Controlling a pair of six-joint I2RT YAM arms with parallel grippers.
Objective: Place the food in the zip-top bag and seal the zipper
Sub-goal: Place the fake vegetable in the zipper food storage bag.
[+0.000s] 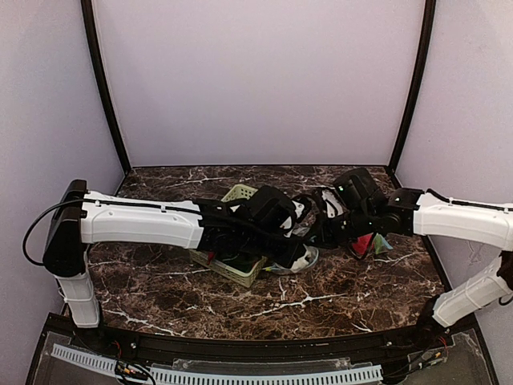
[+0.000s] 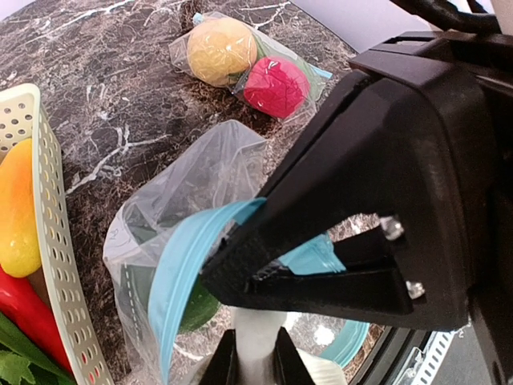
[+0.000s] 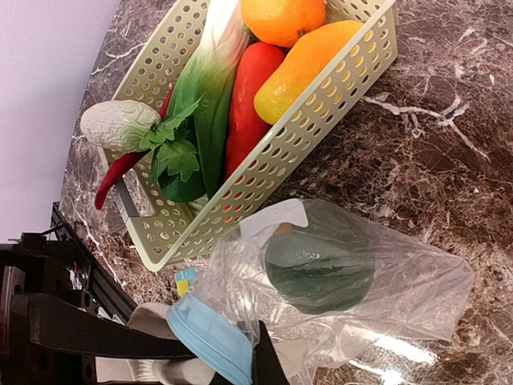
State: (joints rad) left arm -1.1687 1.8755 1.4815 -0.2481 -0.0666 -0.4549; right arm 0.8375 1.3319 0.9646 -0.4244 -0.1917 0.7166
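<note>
Left pincer (image 2: 228, 277) and right pincer (image 3: 244, 357) clamp the zip-top bag (image 3: 401, 281).

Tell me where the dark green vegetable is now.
Right wrist view, lower centre: the dark green vegetable lies inside the zip-top bag on the table, just beside the basket.
</note>
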